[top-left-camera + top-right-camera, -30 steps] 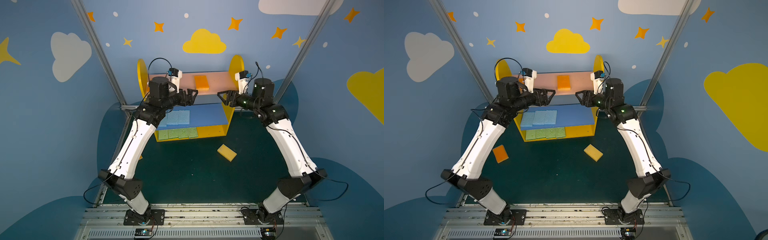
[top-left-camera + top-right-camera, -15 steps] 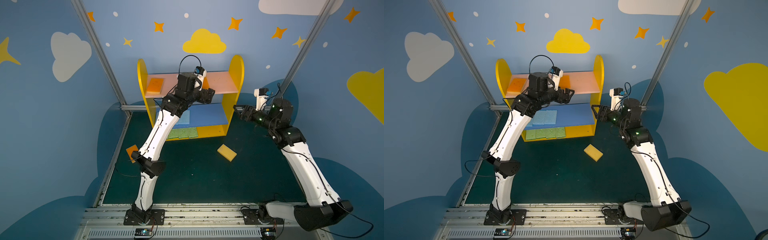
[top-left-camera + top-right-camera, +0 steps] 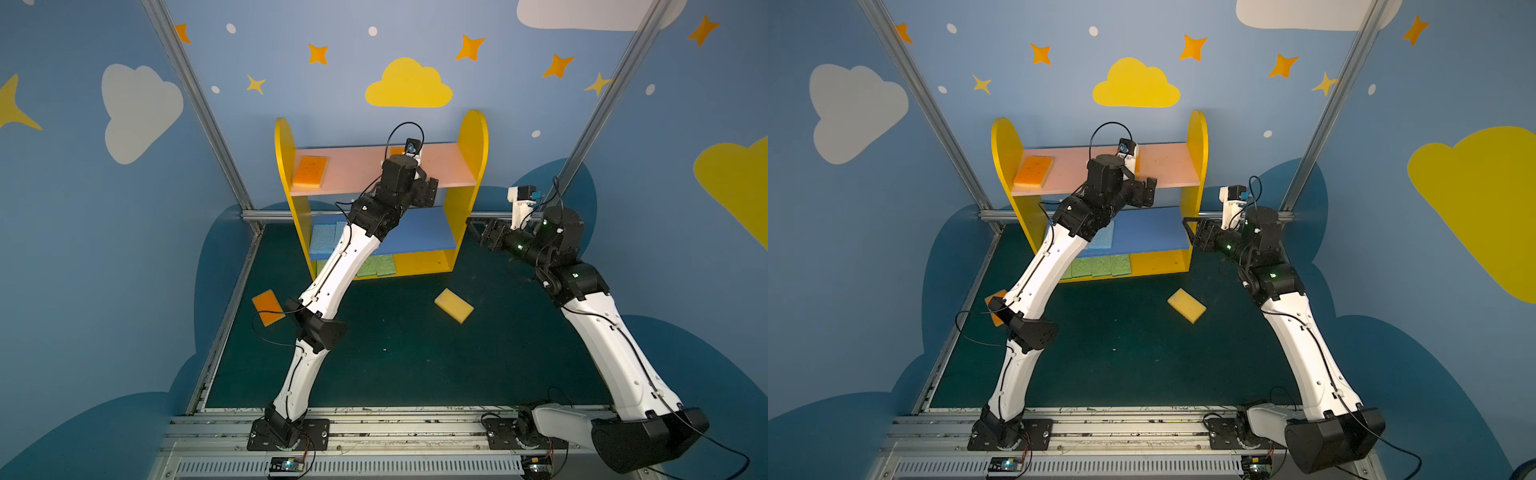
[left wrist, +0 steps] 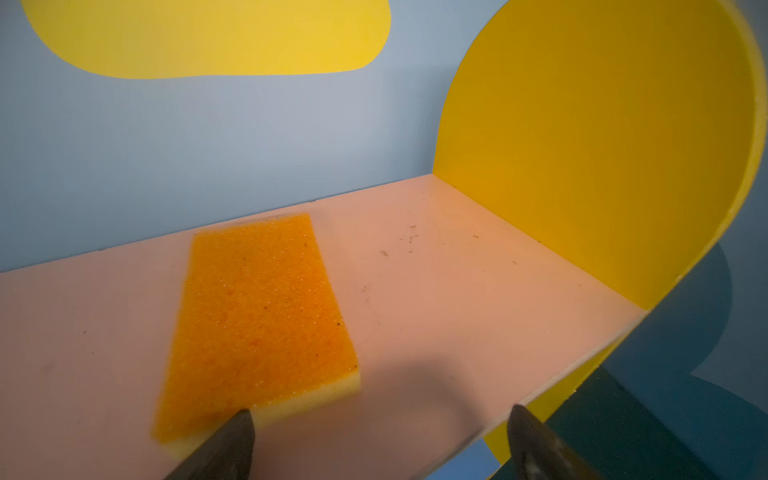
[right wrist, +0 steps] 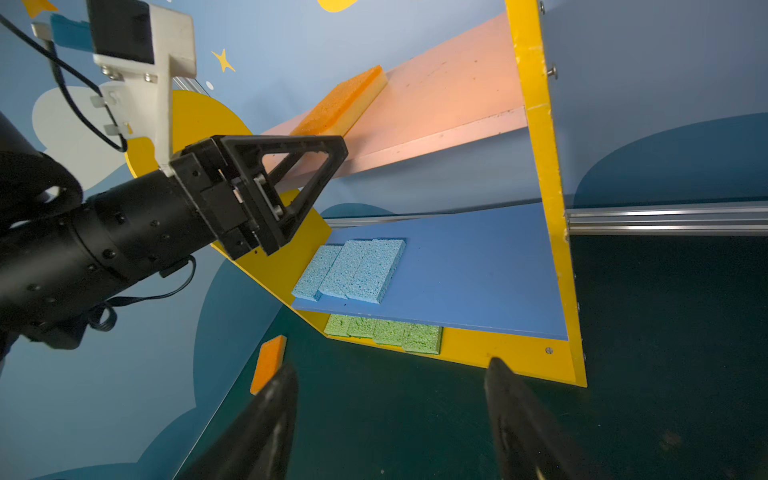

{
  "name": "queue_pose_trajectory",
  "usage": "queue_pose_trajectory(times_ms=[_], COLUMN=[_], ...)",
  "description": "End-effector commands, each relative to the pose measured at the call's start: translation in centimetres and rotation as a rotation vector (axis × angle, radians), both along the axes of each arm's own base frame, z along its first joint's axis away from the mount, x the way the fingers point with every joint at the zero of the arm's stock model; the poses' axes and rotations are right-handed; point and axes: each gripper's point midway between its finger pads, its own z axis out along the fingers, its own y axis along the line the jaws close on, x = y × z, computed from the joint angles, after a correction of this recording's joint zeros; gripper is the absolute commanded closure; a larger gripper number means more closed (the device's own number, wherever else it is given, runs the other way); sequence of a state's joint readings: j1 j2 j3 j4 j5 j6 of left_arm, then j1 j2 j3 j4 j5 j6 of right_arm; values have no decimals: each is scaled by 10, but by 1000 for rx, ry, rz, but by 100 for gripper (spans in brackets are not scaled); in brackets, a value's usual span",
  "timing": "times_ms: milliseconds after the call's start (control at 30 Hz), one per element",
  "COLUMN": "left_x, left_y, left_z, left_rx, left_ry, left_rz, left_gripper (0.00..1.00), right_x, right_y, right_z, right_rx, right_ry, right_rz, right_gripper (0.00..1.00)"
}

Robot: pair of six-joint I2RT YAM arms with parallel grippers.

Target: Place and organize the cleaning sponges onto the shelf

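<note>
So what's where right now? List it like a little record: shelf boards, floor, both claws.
pink board: left-end orange sponge, another orange sponge near its middle
blue board: three light blue sponges side by side
yellow board: four green sponges in a row
floor: orange-side-up sponge, yellow-side-up sponge
left gripper: open, empty, over the pink board
right gripper: open, empty, beside the shelf

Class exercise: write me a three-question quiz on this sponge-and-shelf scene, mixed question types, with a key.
1. True or false: the left gripper is shut on the orange sponge on the pink board.
2. How many light blue sponges lie on the blue board? A two, B three, C five.
3. Fill in: ___ loose sponges lie on the floor mat.
Key: 1 false, its jaws stand open; 2 B; 3 two.
</note>
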State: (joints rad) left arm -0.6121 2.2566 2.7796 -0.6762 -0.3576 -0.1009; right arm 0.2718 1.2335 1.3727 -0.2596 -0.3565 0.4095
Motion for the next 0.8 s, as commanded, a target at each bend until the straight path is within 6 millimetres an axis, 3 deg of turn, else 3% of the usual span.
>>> queue_pose_trajectory(times_ms=[0, 100, 300, 400, 767], left_x=[11, 14, 15, 13, -12], left_y=[11, 14, 16, 18, 50], left_z=[2, -1, -8, -5, 32], left_rx=[-15, -7, 7, 10, 11], left_ry=[-28, -27, -8, -7, -29], left_rz=[79, 97, 104, 108, 130], left_gripper=[7, 11, 28, 30, 34], right_x=[-4, -4, -4, -4, -3], right_y=[-1, -1, -1, -1, 2], right_z=[11, 11, 10, 10, 11], right_rx=[21, 24, 25, 24, 46], right_ry=[-41, -40, -39, -40, -33], right_rz=[1, 3, 4, 1, 14], right_gripper=[29, 29, 30, 30, 31])
